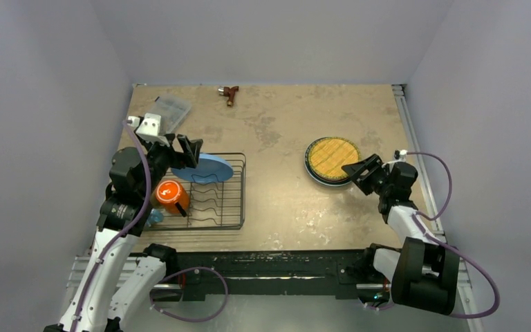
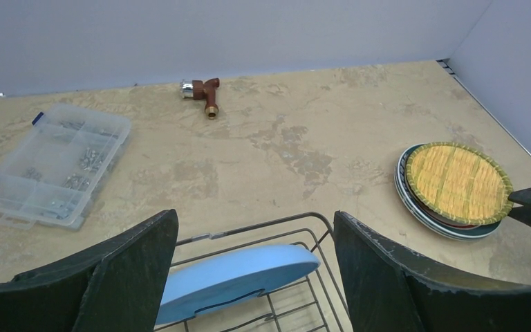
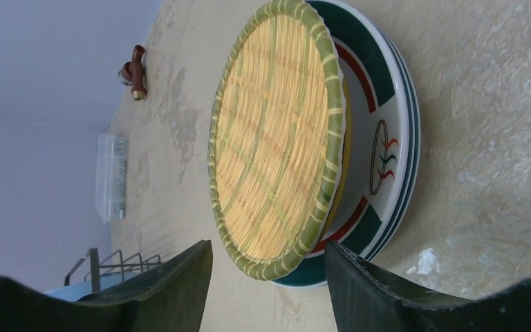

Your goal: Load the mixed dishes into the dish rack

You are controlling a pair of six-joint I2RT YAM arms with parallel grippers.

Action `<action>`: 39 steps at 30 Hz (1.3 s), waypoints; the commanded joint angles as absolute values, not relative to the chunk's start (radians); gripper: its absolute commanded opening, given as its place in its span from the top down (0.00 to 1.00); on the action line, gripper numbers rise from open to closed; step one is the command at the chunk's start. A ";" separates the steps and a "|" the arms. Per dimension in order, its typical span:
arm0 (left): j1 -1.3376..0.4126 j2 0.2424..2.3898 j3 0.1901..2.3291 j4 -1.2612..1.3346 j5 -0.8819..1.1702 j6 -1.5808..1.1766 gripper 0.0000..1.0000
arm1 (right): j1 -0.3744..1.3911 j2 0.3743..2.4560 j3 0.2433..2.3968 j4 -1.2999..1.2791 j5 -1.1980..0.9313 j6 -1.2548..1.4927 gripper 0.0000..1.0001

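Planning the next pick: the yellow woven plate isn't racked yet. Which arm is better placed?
Right, probably. The right gripper is open beside the rim of the yellow woven-pattern plate, while the left gripper hangs open over the dish rack, far across the table from it.

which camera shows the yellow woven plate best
The right wrist view: the yellow woven plate fills the frame, weave and green rim sharp, stacked on the patterned plate. The top external view shows it small from above; the left wrist view shows it far off, obliquely.
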State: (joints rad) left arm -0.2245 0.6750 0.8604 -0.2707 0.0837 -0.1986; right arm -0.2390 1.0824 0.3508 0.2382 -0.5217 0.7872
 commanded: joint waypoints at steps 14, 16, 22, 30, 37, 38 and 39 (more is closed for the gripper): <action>-0.221 0.680 0.907 -0.250 0.094 -0.198 0.17 | -0.244 1.178 0.257 0.526 -0.645 1.019 0.54; -0.221 0.679 0.907 -0.250 0.091 -0.198 0.17 | -0.244 1.180 0.255 0.531 -0.647 1.032 0.54; -0.221 0.678 0.907 -0.253 0.084 -0.198 0.17 | -0.244 1.202 0.256 0.518 -0.636 1.056 0.56; -0.221 0.684 0.910 -0.255 0.083 -0.199 0.17 | -0.245 1.222 0.275 0.436 -0.607 1.060 0.60; -0.221 0.683 0.911 -0.257 0.079 -0.199 0.17 | -0.245 1.185 0.325 0.305 -0.550 1.033 0.67; -0.221 0.683 0.912 -0.257 0.081 -0.199 0.17 | -0.244 1.196 0.331 0.305 -0.551 1.036 0.67; -0.221 0.683 0.912 -0.257 0.081 -0.200 0.17 | -0.244 1.208 0.337 0.307 -0.559 1.040 0.67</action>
State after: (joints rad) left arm -0.2245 0.6838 0.8627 -0.2722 0.0856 -0.1986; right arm -0.2424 1.1976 0.2771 0.3416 -0.5842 1.0504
